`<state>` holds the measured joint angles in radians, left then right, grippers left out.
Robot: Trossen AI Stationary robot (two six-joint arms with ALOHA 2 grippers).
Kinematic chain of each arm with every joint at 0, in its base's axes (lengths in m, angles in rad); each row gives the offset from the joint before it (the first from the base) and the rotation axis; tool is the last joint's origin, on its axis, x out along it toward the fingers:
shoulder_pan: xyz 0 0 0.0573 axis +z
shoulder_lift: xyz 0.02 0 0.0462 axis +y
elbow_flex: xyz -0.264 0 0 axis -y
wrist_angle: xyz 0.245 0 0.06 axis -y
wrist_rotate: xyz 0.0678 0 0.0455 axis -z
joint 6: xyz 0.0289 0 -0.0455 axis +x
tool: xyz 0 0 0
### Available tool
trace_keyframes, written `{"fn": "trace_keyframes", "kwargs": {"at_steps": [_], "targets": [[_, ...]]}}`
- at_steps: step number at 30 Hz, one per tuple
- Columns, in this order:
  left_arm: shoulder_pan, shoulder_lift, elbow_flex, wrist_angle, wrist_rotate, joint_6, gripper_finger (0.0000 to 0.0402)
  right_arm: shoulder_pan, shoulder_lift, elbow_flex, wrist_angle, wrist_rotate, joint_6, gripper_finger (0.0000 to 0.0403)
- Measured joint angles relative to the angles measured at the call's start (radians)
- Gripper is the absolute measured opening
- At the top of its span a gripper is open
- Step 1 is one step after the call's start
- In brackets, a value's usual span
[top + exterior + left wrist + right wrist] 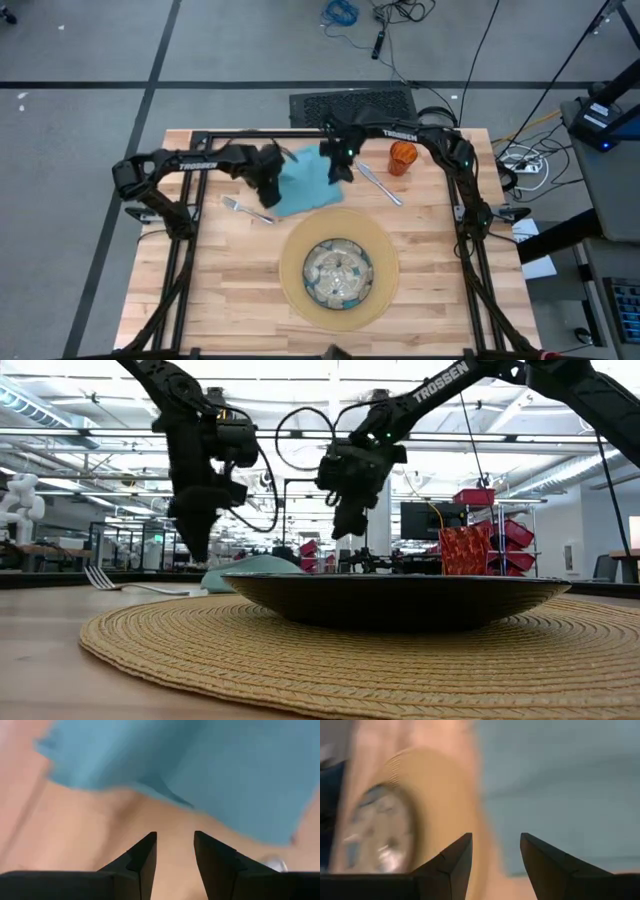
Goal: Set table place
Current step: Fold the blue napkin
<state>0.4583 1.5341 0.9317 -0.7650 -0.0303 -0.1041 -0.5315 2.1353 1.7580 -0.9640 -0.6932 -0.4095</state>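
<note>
Left gripper (pixel 268 184): centre-left of the high view, above the napkin's left edge; fingers (pixel 145 854) parted by a narrow gap, holding nothing.
Right gripper (pixel 340 166): upper centre, above the napkin's right edge; fingers parted a little wider, holding nothing.
Napkin (pixel 305 184): teal cloth, rumpled, lying flat just above the mat.
Mat (pixel 385 262): round, tan, woven; lower centre, with the plate (pixel 338 272) centred on it.
Fork (pixel 246 209): left of the napkin, on bare wood.
Knife: right of the napkin.
Cup (pixel 402 157): orange, upper right, upright.
Step in hand (judgement): seizing the napkin by two opposite edges.
Method (judgement): lower both grippers evenly, pinch cloth only, lift together, clear the cutlery.
Table (pixel 220 290): light wooden planks with black rails.
Room: grey floor, cables, and shelving beyond.
</note>
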Motion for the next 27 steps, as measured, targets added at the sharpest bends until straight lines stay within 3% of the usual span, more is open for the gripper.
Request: {"fn": "trace_keyframes", "kwargs": {"at_steps": [4,7,14,17,27], "targets": [[-0.105,0.0,-0.014,-0.053,-0.011,-0.03,0.0116,0.056,0.0,-0.078,-0.034,-0.053,-0.072,0.0159],[-0.19,-0.003,-0.015,-0.044,-0.08,-0.066,0.0116,0.074,0.0,-0.113,-0.03,-0.052,-0.085,0.0159],[-0.386,-0.012,-0.015,-0.02,-0.348,-0.196,0.0116,0.098,0.001,-0.14,0.017,-0.049,-0.074,0.0159],[-0.451,-0.007,-0.014,0.062,-0.397,-0.175,0.0116,0.104,0.001,-0.14,0.05,-0.098,-0.075,0.0159],[-0.485,0.024,-0.037,0.168,-0.43,-0.125,0.0116,0.116,0.001,-0.14,0.048,-0.15,-0.11,0.0159]]}}
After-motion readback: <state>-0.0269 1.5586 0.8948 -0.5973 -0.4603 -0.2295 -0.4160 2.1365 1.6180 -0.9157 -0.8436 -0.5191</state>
